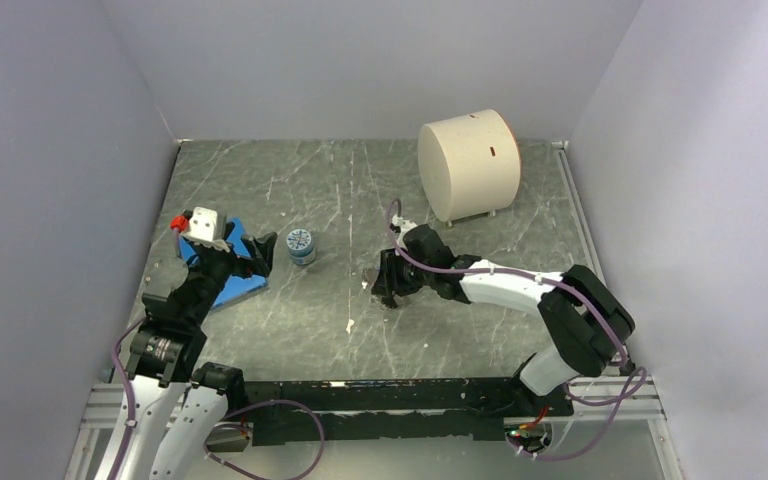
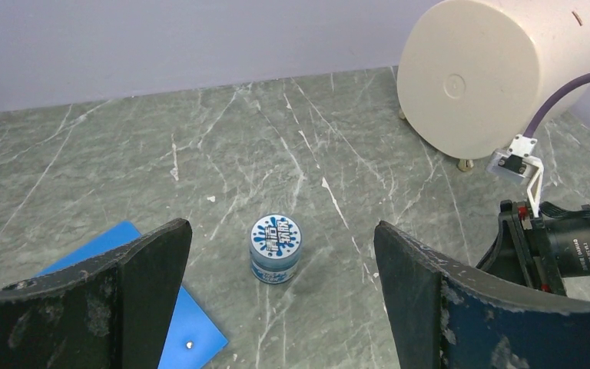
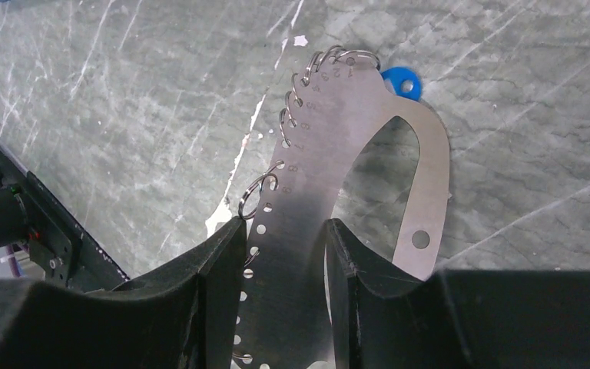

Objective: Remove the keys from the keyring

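keyring is sitting right of the jar, long axis running straight out from the right hand, which is pinching its wide side; left hand, spread, is hovering left of the jar.

Counter: grey-green marbled stone.
Left: flat blue pad.
Middle: small blue-patterned jar, upright.
Back right: cream drum, on its side.
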`<state>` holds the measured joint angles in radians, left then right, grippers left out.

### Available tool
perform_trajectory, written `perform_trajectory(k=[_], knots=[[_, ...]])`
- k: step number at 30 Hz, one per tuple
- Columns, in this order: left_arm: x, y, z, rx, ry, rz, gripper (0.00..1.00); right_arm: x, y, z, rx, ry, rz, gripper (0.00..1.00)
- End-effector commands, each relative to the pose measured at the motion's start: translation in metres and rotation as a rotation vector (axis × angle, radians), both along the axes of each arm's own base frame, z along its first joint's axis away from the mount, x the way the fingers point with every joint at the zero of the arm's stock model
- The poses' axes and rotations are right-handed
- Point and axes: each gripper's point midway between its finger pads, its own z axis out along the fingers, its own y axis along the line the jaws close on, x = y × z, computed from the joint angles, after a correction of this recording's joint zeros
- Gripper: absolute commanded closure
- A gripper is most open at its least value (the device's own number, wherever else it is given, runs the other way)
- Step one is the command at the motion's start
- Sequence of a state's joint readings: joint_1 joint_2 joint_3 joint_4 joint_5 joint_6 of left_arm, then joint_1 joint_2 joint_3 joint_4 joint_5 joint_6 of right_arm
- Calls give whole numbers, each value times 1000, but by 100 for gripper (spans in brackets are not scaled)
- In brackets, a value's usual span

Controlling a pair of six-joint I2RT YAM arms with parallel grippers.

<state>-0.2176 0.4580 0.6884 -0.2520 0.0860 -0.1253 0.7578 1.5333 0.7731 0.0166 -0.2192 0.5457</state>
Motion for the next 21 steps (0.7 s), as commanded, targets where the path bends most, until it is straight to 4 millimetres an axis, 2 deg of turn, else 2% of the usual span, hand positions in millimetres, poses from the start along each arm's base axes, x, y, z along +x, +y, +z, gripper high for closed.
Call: perform_trajectory(k=[1,5,10,13,19,21], knots=[[-2,-6,20,-15,-45,-33,6,11,5,30,50,-109,13,79],[-2,-8,20,-13,-42,-46,6,15,1,44,26,-168,33,80],[-2,-11,19,-11,-40,-59,6,8,7,65,32,-210,106,80],[-2,-10,21,-10,-44,-60,6,-2,21,75,29,-232,178,80],[-3,-8,21,-6,-46,-49,6,-34,63,100,39,-300,339,81],[-3,-8,21,-6,-47,-50,6,-35,67,103,53,-313,346,81]])
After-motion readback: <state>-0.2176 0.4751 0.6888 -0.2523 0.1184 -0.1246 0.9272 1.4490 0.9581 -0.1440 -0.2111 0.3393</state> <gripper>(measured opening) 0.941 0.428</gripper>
